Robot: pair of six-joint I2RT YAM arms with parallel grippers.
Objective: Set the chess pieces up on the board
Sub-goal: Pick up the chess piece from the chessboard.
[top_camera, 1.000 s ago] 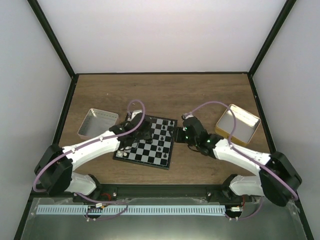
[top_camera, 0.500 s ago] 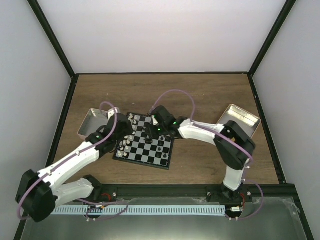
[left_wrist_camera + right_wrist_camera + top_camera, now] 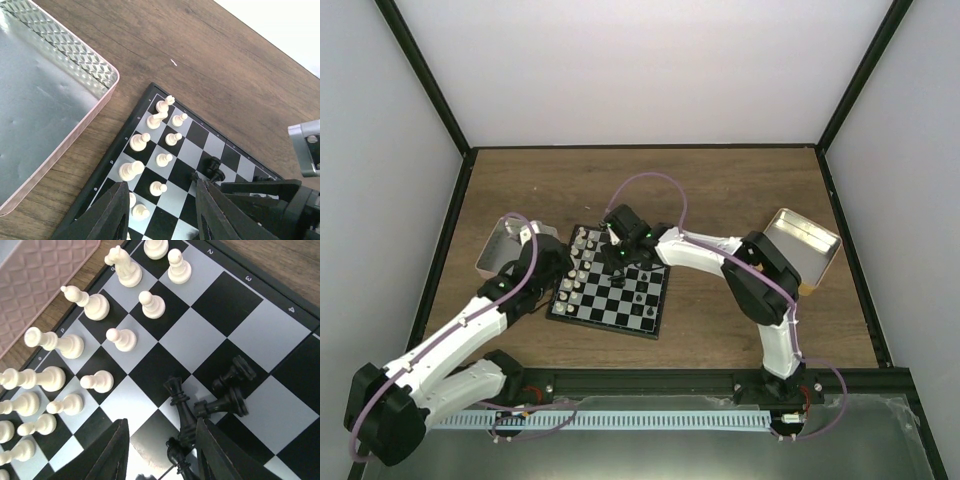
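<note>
The board (image 3: 620, 300) lies mid-table. White chess pieces (image 3: 576, 268) stand in two rows along its left edge, also in the left wrist view (image 3: 161, 160) and the right wrist view (image 3: 122, 339). A few black pieces (image 3: 638, 297) are scattered on the board. My left gripper (image 3: 558, 272) (image 3: 160, 205) is open and empty, low over the white rows. My right gripper (image 3: 618, 250) (image 3: 160, 445) is open above a cluster of black pieces (image 3: 181, 407). One tall piece lies close to its right finger (image 3: 225, 450), and two others (image 3: 231, 390) lean beside it.
A pinkish tin (image 3: 512, 245) (image 3: 45, 100) sits just left of the board. A yellow-tan tin (image 3: 807, 250) sits at the right. The right arm stretches across the board's far edge from the right. Black frame posts run along the table's sides.
My right arm has swung left from beside the board's right edge to over its far part. My left gripper has pulled back from over the board to its left edge.
</note>
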